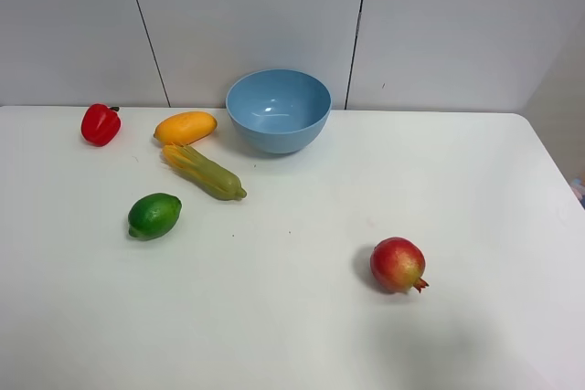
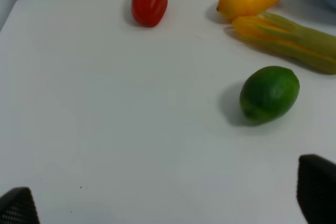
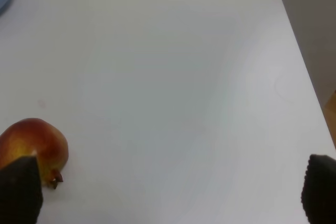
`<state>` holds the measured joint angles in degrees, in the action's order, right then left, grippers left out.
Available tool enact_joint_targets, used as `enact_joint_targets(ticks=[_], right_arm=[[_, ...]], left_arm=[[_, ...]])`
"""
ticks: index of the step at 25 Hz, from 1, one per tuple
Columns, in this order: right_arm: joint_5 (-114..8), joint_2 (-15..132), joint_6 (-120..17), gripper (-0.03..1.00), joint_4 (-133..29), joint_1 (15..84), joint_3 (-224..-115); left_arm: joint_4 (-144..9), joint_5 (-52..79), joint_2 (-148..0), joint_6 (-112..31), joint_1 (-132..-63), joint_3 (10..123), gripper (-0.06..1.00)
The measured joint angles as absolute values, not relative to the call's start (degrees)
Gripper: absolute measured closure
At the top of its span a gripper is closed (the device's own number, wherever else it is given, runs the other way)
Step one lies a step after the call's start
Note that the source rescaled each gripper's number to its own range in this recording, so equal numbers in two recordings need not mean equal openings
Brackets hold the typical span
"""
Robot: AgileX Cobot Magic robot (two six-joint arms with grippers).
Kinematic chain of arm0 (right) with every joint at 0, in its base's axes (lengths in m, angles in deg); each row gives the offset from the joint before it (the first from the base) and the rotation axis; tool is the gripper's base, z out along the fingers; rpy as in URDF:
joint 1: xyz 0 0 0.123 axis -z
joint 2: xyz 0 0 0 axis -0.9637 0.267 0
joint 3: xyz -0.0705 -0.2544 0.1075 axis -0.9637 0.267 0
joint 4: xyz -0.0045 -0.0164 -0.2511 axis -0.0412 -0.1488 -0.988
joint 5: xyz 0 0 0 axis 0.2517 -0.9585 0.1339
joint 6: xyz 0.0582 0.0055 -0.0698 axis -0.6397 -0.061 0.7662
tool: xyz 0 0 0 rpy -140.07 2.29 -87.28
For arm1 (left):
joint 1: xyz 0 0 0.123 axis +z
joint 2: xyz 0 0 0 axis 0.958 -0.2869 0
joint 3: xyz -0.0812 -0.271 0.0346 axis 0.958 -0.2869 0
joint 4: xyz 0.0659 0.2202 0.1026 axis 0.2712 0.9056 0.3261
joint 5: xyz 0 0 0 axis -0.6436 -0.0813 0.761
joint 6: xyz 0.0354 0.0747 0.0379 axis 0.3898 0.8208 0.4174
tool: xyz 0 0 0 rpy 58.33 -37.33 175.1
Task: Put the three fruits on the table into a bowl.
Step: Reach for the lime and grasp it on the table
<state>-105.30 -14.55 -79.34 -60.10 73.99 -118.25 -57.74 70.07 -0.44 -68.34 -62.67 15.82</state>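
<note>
Now my left pincer and right pincer gape released; the round red pomegranate lies well apart from the light-blue plastic bowl.

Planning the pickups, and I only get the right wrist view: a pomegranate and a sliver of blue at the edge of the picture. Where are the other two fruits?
Observer: In the exterior high view the lime lies by itself on the left part of the table, nearer the front edge than the bowl.
Operator: And the mango?
Observer: The mango lies just left of the bowl, with a husked vegetable close against its near side; I cannot tell whether they touch.
Operator: Anything in the bowl yet?
Observer: No, its inside shows bare blue.
</note>
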Motion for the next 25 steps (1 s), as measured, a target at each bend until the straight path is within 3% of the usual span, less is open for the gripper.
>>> enact_joint_targets(ticks=[25], right_arm=[[-105.3, -14.55, -79.34, -0.03, -60.1, 73.99, -118.25]], left_arm=[[-57.74, 70.07, -0.44, -68.34, -62.67, 15.82, -0.06]])
